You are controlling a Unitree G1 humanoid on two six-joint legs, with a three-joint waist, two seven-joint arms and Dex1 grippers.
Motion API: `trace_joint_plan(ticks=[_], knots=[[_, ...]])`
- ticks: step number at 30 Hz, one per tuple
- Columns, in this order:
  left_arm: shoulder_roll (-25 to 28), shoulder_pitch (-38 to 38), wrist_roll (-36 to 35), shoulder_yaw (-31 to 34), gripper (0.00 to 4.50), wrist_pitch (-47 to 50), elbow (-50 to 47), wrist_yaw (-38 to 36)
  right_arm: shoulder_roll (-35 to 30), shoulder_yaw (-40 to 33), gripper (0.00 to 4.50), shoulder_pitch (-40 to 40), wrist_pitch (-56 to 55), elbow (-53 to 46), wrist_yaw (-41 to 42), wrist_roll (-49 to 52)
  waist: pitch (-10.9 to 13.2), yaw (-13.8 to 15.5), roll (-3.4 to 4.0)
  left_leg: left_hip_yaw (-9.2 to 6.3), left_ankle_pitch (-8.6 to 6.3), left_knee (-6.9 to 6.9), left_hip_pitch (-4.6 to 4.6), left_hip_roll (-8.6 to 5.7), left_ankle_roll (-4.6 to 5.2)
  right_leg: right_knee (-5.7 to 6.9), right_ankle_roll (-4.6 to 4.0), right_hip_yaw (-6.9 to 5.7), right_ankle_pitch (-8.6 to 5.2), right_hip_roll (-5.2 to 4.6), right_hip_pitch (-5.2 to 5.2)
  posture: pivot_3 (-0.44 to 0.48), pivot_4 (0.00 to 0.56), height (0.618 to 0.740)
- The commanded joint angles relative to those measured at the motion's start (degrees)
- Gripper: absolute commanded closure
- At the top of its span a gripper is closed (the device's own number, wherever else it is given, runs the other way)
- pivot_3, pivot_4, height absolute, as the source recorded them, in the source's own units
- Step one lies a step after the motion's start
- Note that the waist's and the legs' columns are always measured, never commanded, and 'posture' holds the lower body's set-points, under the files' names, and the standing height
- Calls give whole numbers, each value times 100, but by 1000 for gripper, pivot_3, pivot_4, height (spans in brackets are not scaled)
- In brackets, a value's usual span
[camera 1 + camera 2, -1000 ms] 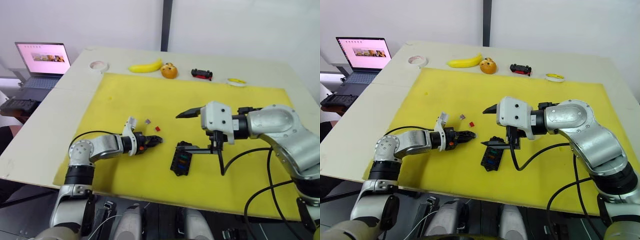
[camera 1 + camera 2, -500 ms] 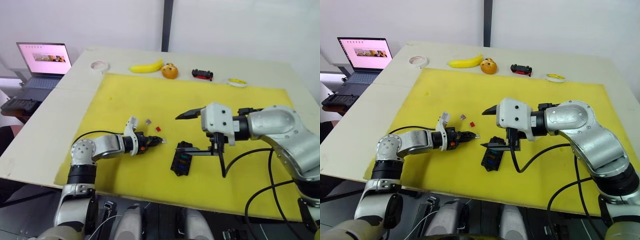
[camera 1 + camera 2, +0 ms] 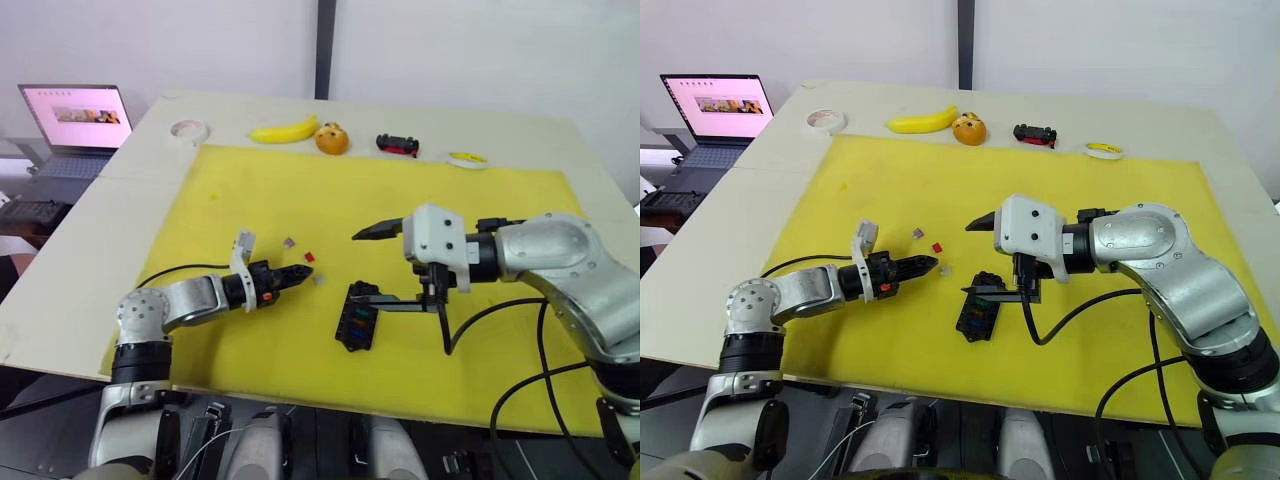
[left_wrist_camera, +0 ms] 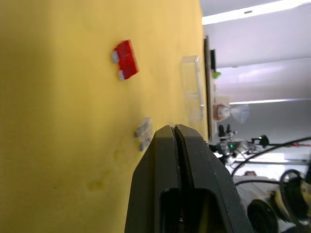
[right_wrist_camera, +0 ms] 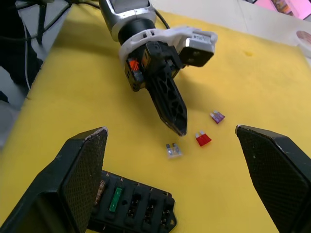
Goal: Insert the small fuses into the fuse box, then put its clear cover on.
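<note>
While left gripper [image 5: 179,127] is pinched closed and empty beside grey fuse [image 5: 173,150], right gripper [image 5: 170,187] is spread wide over fuse box [image 5: 133,208].

Bench surroundings, non-task items
Yellow mat [image 3: 250,200] over pale table [image 3: 120,210]; along the far edge sit tape roll [image 3: 185,129], banana [image 3: 283,131], small orange figure [image 3: 332,138] just beside it, toy car [image 3: 398,146], yellow-marked ring [image 3: 467,160]; open laptop [image 3: 72,112] beyond the table's left
</note>
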Motion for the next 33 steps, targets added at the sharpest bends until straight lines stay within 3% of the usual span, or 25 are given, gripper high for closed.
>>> trace_joint_plan(ticks=[1, 3, 5, 8, 11, 27, 33], knots=[[219, -66, -144, 196, 4465, -46, -248, -222, 28, -257, 0, 31, 116, -207, -139, 246, 1, -6, 3, 0, 5, 0, -1, 2, -9, 6, 0, 0, 0, 1, -3, 0, 150, 737], [330, -4, 460, -81, 4465, -83, -355, -386, 12, -209, 0, 79, 84, -227, -174, 209, 2, -8, 3, -2, 2, -3, 0, 3, -4, 7, 0, -4, 0, 4, -3, 0, 150, 737], [334, 27, 457, -160, 4465, 59, -263, -477, 9, -178, 0, 92, 70, -229, -203, 199, 2, -7, 3, 0, -3, -3, 0, -1, 5, 5, 0, -9, 0, 7, -2, 0, 150, 737], [270, -15, 222, -210, 3660, 347, 7, -335, -29, -137, 0, 121, 36, -241, -202, 160, 2, 2, 2, 1, -8, -1, -2, -11, 18, 2, 2, -10, 0, 8, 0, 0, 150, 737], [168, -124, 331, -235, 2179, 435, 294, -112, -78, -104, 0, 141, -14, -237, -183, 92, 2, 24, 2, 1, -10, 0, -2, -15, 26, 1, 17, -10, 8, 5, 2, 0, 150, 737], [-208, -1023, 233, -43, 2179, 1014, 1299, 77, -192, -54, 0, 242, -146, -306, -175, -61, 3, 89, 1, -7, -2, 2, -1, -27, 35, 2, 27, -12, 11, 4, 15, 0, 150, 737], [-236, -1144, 580, -142, 2179, 1257, 1335, 16, -165, -19, 0, 223, -142, -314, -198, -118, 3, 73, 1, -6, 13, 2, -1, -27, 9, 3, 36, -13, 15, 8, 13, 0, 150, 737]])
